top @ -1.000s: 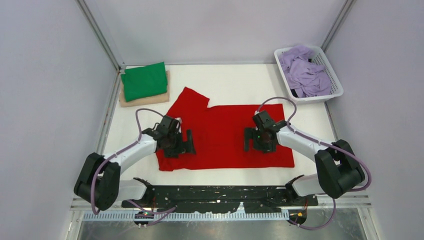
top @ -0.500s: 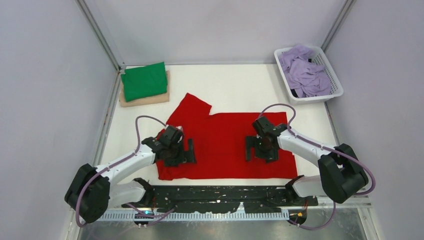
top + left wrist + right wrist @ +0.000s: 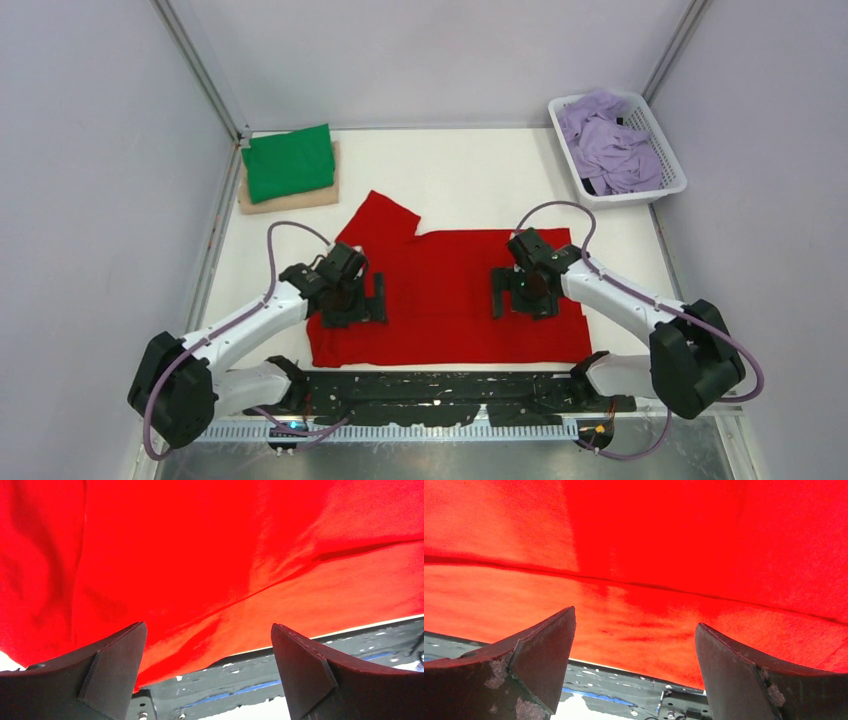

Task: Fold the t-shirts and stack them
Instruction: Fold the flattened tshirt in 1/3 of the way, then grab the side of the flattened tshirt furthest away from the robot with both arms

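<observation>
The red t-shirt (image 3: 440, 290) lies spread flat on the white tabletop (image 3: 470, 170), in the near half and about centred. Its long axis runs from 9 o'clock to 3 o'clock. One sleeve juts out from its far left corner toward 11 o'clock, and its near edge lies just beside the dark base plate (image 3: 450, 390) at 6 o'clock.

The left arm reaches in from 7 o'clock, and the left hand (image 3: 352, 305) sits low over the left part of the shirt. In the left wrist view its two fingers (image 3: 115, 655) stand wide apart with nothing between them, only red cloth (image 3: 210, 555) underneath. Whether the tips press on the cloth cannot be told.

The right arm comes in from 5 o'clock, and the right hand (image 3: 525, 298) is posed the same way over the right part of the shirt. Its fingers (image 3: 729, 660) are spread and hold nothing, with a long crease in the cloth (image 3: 674, 540) running across beyond them.

At 10 o'clock, by the far left corner, the green t-shirt (image 3: 290, 162) lies folded on top of the beige t-shirt (image 3: 300, 198). At 2 o'clock the lavender t-shirts (image 3: 610, 145) lie crumpled in a white mesh basket (image 3: 672, 185), well apart from the red one.
</observation>
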